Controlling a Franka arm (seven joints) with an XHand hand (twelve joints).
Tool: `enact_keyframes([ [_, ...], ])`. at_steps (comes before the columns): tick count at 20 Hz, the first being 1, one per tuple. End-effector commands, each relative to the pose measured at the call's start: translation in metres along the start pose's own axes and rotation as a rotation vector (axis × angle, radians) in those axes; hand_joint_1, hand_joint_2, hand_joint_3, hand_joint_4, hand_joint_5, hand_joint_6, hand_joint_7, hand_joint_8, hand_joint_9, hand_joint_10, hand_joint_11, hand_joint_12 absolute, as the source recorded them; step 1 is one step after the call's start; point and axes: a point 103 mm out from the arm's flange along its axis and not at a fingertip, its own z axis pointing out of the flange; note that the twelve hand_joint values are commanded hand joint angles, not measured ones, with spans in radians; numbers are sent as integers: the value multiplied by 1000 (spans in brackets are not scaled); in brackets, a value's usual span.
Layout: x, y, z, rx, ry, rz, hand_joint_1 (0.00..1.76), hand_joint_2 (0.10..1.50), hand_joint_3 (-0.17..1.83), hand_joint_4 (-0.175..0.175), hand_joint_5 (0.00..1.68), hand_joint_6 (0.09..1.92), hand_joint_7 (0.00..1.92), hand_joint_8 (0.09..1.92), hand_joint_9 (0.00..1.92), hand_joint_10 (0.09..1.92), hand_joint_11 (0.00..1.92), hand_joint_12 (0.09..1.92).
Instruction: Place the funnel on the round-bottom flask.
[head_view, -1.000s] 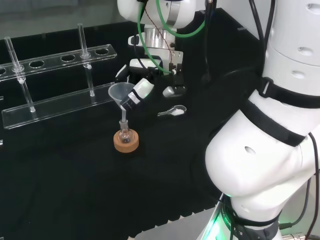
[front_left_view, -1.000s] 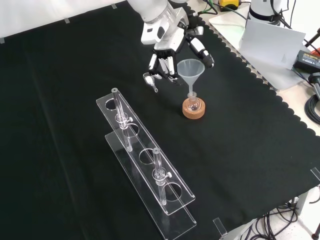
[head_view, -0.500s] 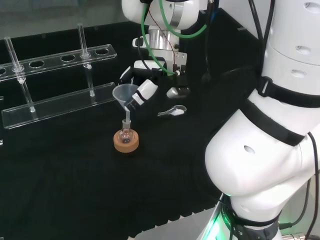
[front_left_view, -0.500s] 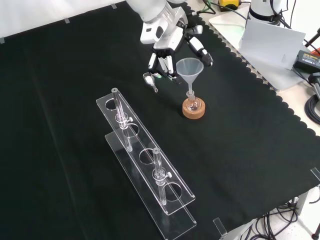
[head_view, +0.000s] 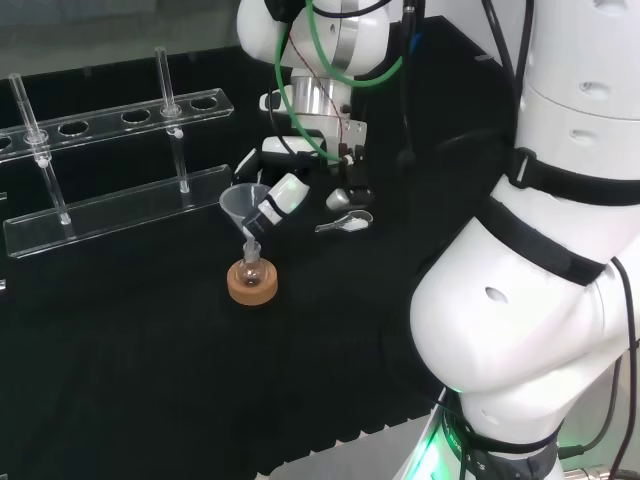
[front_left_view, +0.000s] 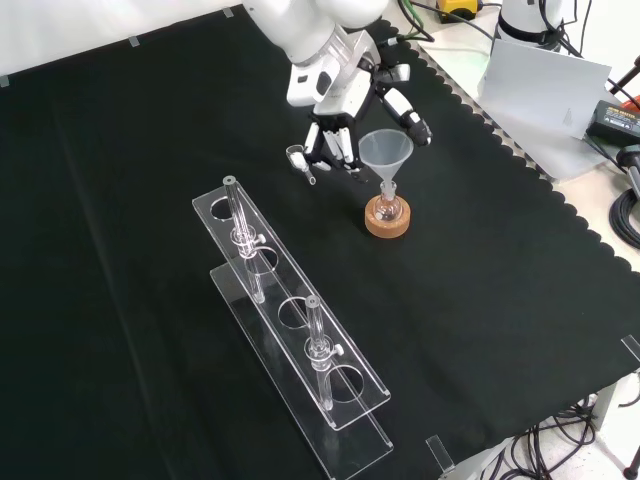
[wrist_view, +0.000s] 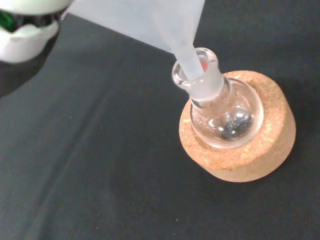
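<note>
Funnel (front_left_view: 385, 152), a translucent cone with a narrow stem, sits just below my hand (front_left_view: 345, 100), its stem in the neck of the round-bottom flask (wrist_view: 225, 112). I see fingers (head_view: 277, 199) curled against its rim, holding it. Clear glass bulb rests on a rough cork ring (wrist_view: 250, 160).

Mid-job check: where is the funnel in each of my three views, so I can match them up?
Head view: the funnel is left of centre, beside the hand, above the cork ring.
Front view: the funnel is upper centre-right, its stem running down to the round-bottom flask.
Wrist view: the funnel is large and close, stem in the flask's neck.
Shared landmark: the cork ring.
</note>
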Motion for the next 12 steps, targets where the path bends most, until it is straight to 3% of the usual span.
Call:
enact_keyframes([
  [1, 1, 8, 9, -12, 23, 15, 933, 498, 669, 141, 1157, 483, 1415, 245, 1143, 235, 109, 1536],
  [12, -8, 5, 18, -14, 5, 40, 934, 497, 671, 137, 1155, 483, 1415, 242, 1143, 234, 107, 1537],
])
